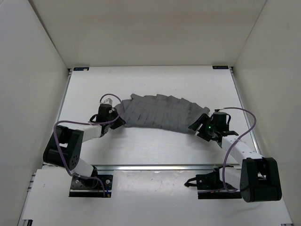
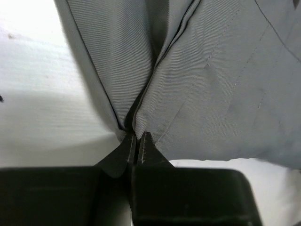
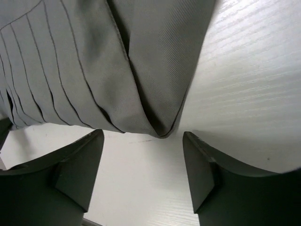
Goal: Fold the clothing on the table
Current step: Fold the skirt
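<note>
Top external view: the clothing (image 1: 162,113), a dark grey pleated garment, lies fanned out in a shallow arc across the middle of the white table (image 1: 155,80). The left gripper (image 1: 114,118) sits at the garment's left end and the right gripper (image 1: 200,126) at its right end, both low to the surface. That placing makes sense for a fold. With 1 end in each grip, the pair could lift and carry an edge over together, keeping the pleats from bunching.

From the left wrist camera, the left gripper (image 2: 138,147) is clenched, its 2 black jaws pressed together with no gap. The cloth's near edge runs right into them and the creases in the fabric converge on that spot. I judge it has pinched a bit of the hem, though whatever sits between the tips is too slim to make out.

From the right wrist camera, the right gripper (image 3: 143,157) is released, jaws spread wide. The garment's rounded corner lies just beyond the gap, roughly centred between the 2 jaws and touching neither, with bare table under the opening. My guess is that it needs to come a little farther onto that corner before closing, or it will catch only the very tip of the cloth.
</note>
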`<state>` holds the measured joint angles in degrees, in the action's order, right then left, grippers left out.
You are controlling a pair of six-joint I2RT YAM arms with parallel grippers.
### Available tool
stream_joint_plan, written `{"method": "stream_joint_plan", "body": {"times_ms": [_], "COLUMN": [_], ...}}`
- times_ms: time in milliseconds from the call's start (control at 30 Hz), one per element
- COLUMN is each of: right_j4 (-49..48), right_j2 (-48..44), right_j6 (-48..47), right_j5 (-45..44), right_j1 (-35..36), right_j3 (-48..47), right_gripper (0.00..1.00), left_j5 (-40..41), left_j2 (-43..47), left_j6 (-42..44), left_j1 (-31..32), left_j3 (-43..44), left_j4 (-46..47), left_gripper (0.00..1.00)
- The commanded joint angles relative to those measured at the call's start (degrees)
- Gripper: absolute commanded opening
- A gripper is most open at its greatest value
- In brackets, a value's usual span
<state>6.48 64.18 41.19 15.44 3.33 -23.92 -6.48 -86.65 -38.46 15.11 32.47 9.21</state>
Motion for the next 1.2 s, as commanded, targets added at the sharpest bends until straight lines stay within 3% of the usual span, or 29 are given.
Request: {"method": "stream_joint_plan", "body": {"times_ms": [0, 167, 233, 300, 367, 400, 433, 600, 700, 1000, 1167], "right_j4": [-5.68, -7.43, -9.02, -10.34, -11.05, -11.31, -11.75, -12.2, -11.49, -11.49, -0.7], "right_j2": [1.03, 5.15, 5.07, 7.0, 8.23, 8.59, 8.33, 6.04, 8.66, 28.79, 43.54], "right_j6": [2.23, 2.49, 3.19, 3.55, 2.76, 1.89, 1.01, -10.59, -14.82, -20.62, -26.24], "right_j5": [-2.61, -2.35, -3.22, -4.19, -5.33, -5.16, -5.25, -3.32, 4.82, 22.32, 30.96], "right_j1": [0.1, 0.62, 1.24, 1.85, 1.41, 0.89, 0.62, 5.44, 9.32, 26.28, 32.26], "right_j3": [1.86, 2.03, 2.04, 2.13, 0.99, 0.11, -0.85, -9.71, -18.07, -41.89, -56.57], "right_gripper": [0.64, 0.62, 0.59, 0.5, 0.32, 0.12, 0.0, 0.0, 0.0, 0.0, 0.0], "left_j5": [-2.74, -2.13, -2.22, -2.74, -3.45, -3.28, -2.93, -2.05, -1.61, -0.81, -1.69], "left_j2": [0.69, 3.24, 3.51, 3.51, 3.94, 4.21, 4.56, 5.35, 5.88, 7.46, 7.2], "left_j6": [-1.18, -1.36, -1.62, -1.44, -1.35, -1.18, -1.01, 0.4, 0.14, -0.92, -1.18], "left_j1": [0.88, 2.37, 2.64, 2.47, 1.85, 2.37, 2.46, 1.76, 2.11, 2.2, 1.85], "left_j3": [-1.62, -3.81, -4.6, -4.6, -4.96, -5.48, -5.49, -5.66, -6.54, -7.86, -8.74], "left_j4": [1.07, 0.98, 1.07, 0.9, 0.72, 0.81, 0.63, -0.6, -0.25, 0.89, 1.42], "left_gripper": [0.0, 0.0, 0.0, 0.0, 0.0, 0.0, 0.0, 0.0, 0.0, 0.0, 0.0]}}
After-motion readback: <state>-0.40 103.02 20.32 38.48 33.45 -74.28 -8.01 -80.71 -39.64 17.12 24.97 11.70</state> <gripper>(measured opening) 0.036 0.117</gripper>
